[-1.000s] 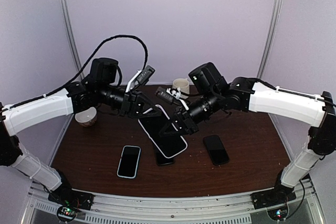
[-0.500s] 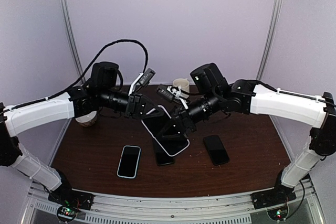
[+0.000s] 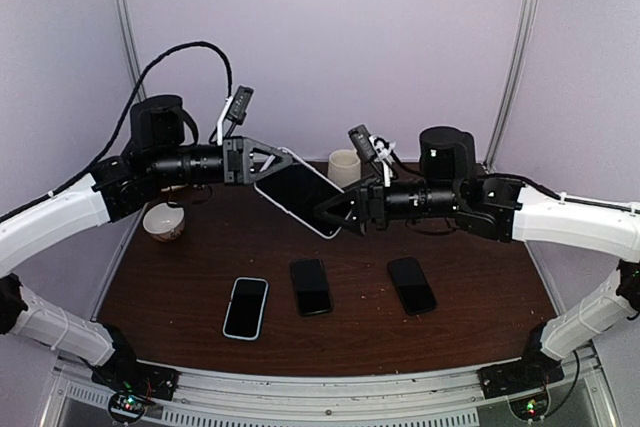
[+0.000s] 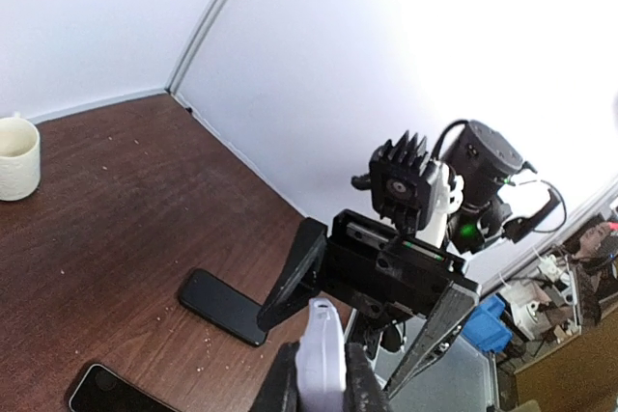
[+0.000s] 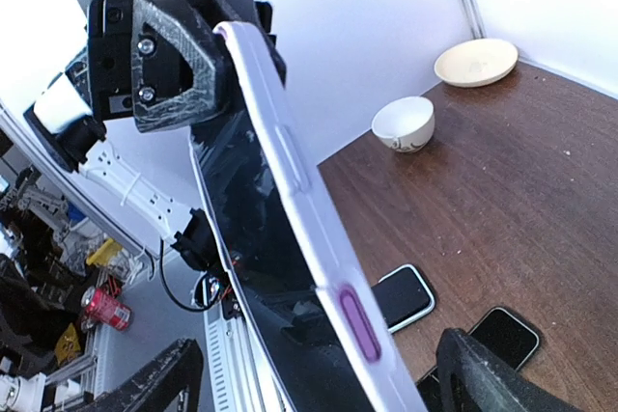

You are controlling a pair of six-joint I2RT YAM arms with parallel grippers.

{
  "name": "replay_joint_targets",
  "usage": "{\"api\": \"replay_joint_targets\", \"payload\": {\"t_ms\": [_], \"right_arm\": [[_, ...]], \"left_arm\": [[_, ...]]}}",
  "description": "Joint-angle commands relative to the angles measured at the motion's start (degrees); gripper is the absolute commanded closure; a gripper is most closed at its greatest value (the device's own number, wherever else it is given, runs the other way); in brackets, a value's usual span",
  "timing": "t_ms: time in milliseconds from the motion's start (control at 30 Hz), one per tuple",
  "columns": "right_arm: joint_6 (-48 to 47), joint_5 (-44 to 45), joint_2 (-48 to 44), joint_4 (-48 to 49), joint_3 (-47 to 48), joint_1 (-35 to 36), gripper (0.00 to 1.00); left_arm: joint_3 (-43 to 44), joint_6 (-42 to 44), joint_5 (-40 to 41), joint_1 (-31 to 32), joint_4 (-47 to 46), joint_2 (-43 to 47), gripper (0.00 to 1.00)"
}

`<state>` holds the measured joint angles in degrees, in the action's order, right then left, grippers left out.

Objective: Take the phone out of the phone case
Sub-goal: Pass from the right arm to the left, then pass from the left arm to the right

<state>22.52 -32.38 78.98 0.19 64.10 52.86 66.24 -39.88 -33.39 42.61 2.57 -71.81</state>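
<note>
Your left hand (image 3: 262, 159) clamps the phone (image 3: 298, 194) aloft, your right hand (image 3: 330, 215) gapes open around its lower end, and the case (image 5: 301, 190) isn't off yet.

The phone case (image 3: 298, 195) bars the middle; 3 phones (image 3: 311, 287) clutter the table (image 3: 480, 257).

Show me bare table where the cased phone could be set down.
Free: the right side, between the rightmost phone and the table edge; front left, between the bowl and the leftmost phone. Crowded: the front row of phones, and under the held phone.
</note>
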Motion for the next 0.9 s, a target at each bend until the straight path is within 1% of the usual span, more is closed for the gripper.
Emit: {"api": "replay_joint_targets", "payload": {"t_ms": [0, 67, 167, 233, 267, 367, 467, 567, 667, 867], "right_arm": [[8.46, 3.33, -2.11, 18.22, -4.06, -0.42, 0.14], [10.14, 3.92, -2.12, 22.04, -5.09, -0.48, 0.15], [13.04, 4.58, -0.99, 26.81, -5.36, -0.46, 0.16], [16.46, 3.97, 0.33, 31.88, -5.57, -0.48, 0.17], [18.06, 3.73, 0.98, 35.94, -5.75, -0.46, 0.18], [22.52, 2.25, 3.13, 44.27, -5.89, -0.54, 0.21], [25.96, -0.82, 5.47, 50.34, -5.06, -0.57, 0.26], [29.04, -1.57, 6.47, 56.62, -5.62, -0.63, 0.33], [28.92, -1.34, 6.35, 56.25, -5.24, -0.59, 0.4], [27.93, -0.66, 5.8, 55.36, -4.66, -0.7, 0.46]], "left_arm": [[2.46, -6.45, 8.03, -1.57, -7.81, 3.52, 1.0], [2.34, -8.54, 8.66, -2.49, -9.45, 3.82, 1.0], [2.11, -11.69, 7.41, -3.45, -13.17, 3.57, 1.0], [1.78, -14.13, 6.91, -3.87, -16.04, 3.24, 1.0], [1.38, -15.77, 6.81, -4.2, -17.75, 3.22, 1.0], [0.22, -19.94, 6.43, -5.07, -23.63, 2.96, 1.0], [-0.65, -23.33, 5.87, -5.71, -29.22, 2.49, 1.0], [-0.38, -24.77, 5.05, -6.0, -31.34, 1.69, 1.0], [-0.36, -24.97, 4.54, -5.96, -31.51, 1.41, 1.0], [-0.78, -25.88, 4.17, -5.96, -32.12, 0.84, 1.0]]}}
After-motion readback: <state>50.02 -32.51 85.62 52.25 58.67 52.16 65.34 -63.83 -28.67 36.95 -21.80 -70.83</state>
